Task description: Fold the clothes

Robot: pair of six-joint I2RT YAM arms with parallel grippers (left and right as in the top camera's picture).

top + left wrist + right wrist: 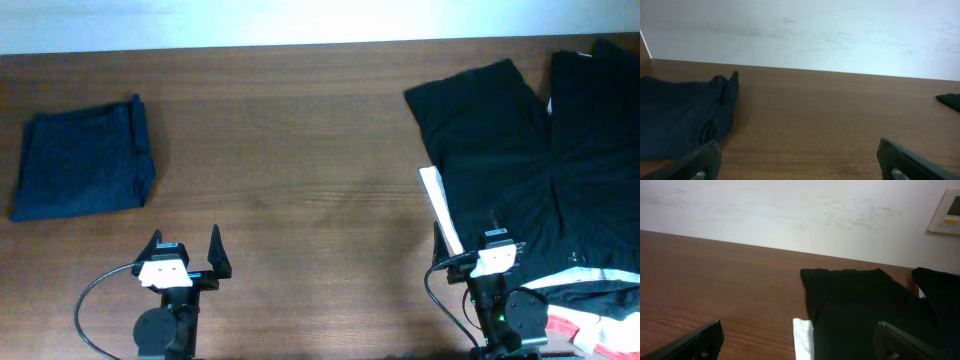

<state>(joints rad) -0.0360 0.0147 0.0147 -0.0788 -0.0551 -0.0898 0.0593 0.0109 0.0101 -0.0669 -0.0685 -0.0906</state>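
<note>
1. Brown wood-grain table (300,110): the whole work surface is taken up by it; a plain white wall (815,30) is seen behind its far edge.
2. Black fabric garments (520,150): laid out flat and unfolded at the right end of the table, overlapping one another.
3. Navy-blue fabric garment (80,165): set down folded at the far left, well apart from the black pile.
4. White fabric strip (440,210): exposed along the left edge of the black garments, just beside the right arm.
5. Left gripper (185,238): held over bare wood, fingers spread wide, nothing grasped.
6. Right gripper (799,330): positioned at the near edge of the black garments, fingers parted, nothing grasped.
7. Pale rectangular wall panel (947,212): mounted on the wall, upper right.
</note>
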